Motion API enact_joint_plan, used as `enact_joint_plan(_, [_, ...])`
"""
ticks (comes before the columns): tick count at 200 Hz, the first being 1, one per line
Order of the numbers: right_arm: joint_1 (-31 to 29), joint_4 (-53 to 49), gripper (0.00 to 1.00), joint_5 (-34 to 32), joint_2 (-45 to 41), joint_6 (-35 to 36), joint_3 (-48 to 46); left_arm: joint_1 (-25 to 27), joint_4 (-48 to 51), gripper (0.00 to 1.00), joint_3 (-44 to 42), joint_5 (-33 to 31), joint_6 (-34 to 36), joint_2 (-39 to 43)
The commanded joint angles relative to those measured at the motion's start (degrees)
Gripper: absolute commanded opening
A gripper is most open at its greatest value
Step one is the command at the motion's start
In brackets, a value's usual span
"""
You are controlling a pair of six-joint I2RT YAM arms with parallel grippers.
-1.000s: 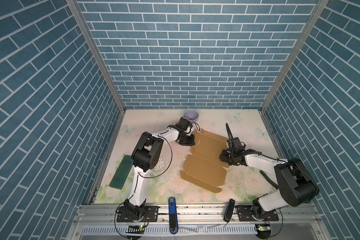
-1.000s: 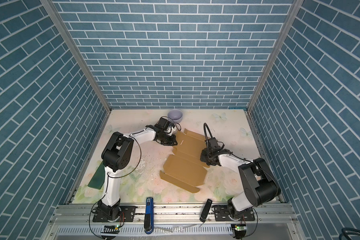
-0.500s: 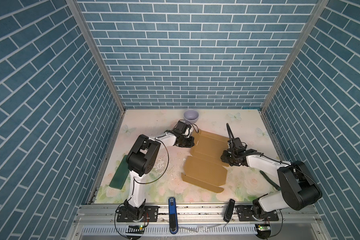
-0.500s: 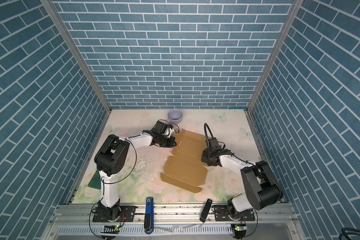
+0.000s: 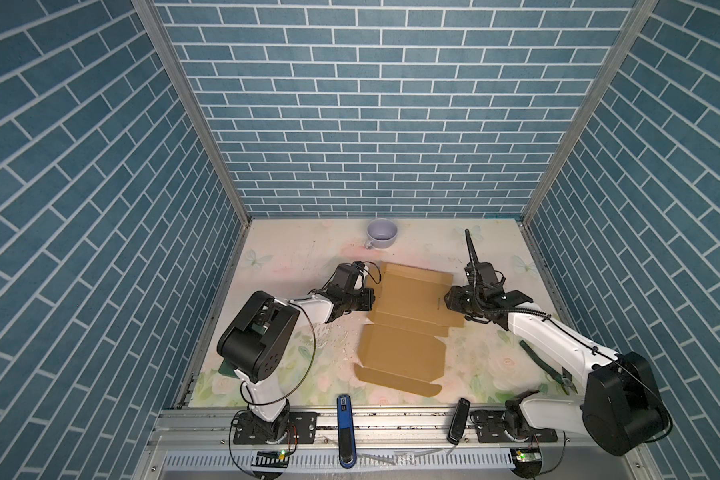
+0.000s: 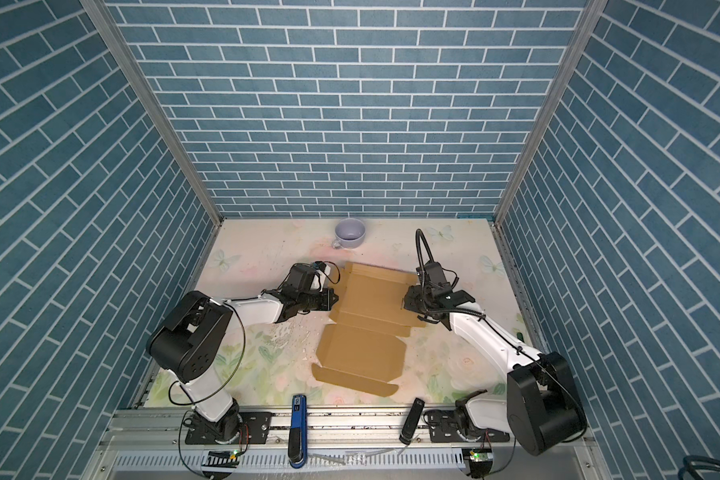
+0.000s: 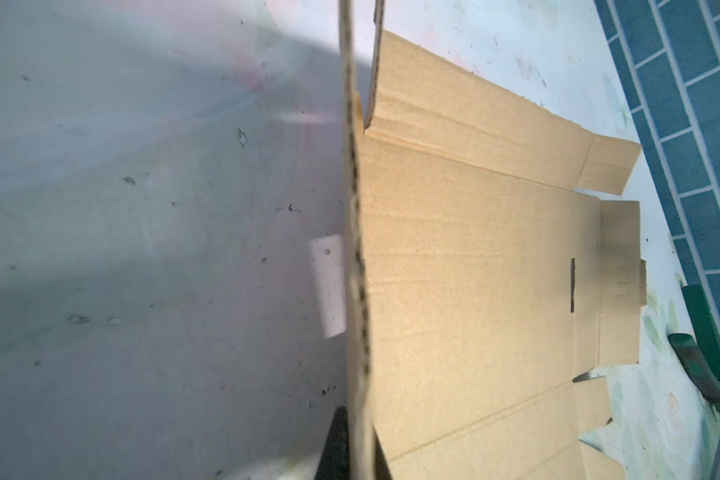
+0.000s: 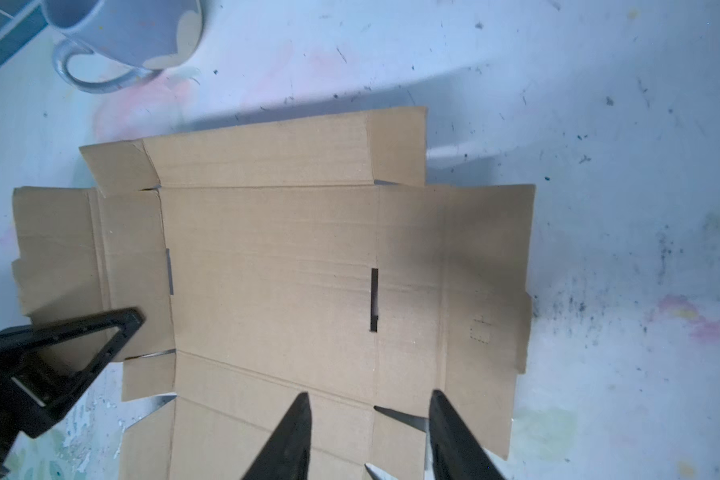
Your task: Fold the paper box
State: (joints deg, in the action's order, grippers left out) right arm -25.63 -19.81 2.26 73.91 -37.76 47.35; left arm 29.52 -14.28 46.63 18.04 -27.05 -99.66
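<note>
The paper box (image 5: 408, 328) (image 6: 366, 332) is a brown die-cut sheet lying open on the table in both top views. My left gripper (image 5: 370, 299) (image 6: 331, 300) is at its left edge and shut on the side flap. In the left wrist view the flap's edge (image 7: 356, 257) runs between the pinched jaws of the left gripper (image 7: 356, 419). My right gripper (image 5: 449, 299) (image 6: 408, 300) hovers open over the sheet's right side. In the right wrist view the right gripper (image 8: 368, 395) has nothing between its fingers, and the cardboard (image 8: 275, 266) lies beneath.
A lavender mug (image 5: 382, 233) (image 8: 134, 33) stands behind the sheet near the back wall. Green-handled pliers (image 5: 545, 365) lie under the right arm. A dark green board (image 5: 225, 368) peeks out behind the left arm's base. A blue tool (image 5: 344, 419) and a black one (image 5: 458, 419) rest on the front rail.
The left gripper slid along the sheet's left edge toward the front and closed on the flap. The right gripper's jaws spread wider while staying over the right side.
</note>
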Motion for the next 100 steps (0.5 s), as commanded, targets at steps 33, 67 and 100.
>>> enact_joint_plan(33, [-0.3,-2.18,0.51,-1.58,0.87,-7.65,7.44,2.1,-17.33,0.0,-7.45,-9.85,-1.52,4.58])
enact_joint_plan(67, [-0.39,4.77,0.53,-1.2,2.32,-17.59,8.31,3.84,-26.85,0.0,-12.66,-15.63,-2.13,5.17])
enact_joint_plan(100, [-1.07,11.33,0.58,-2.72,3.97,-27.85,7.95,5.24,-35.92,0.0,-17.01,-19.99,-2.21,4.56])
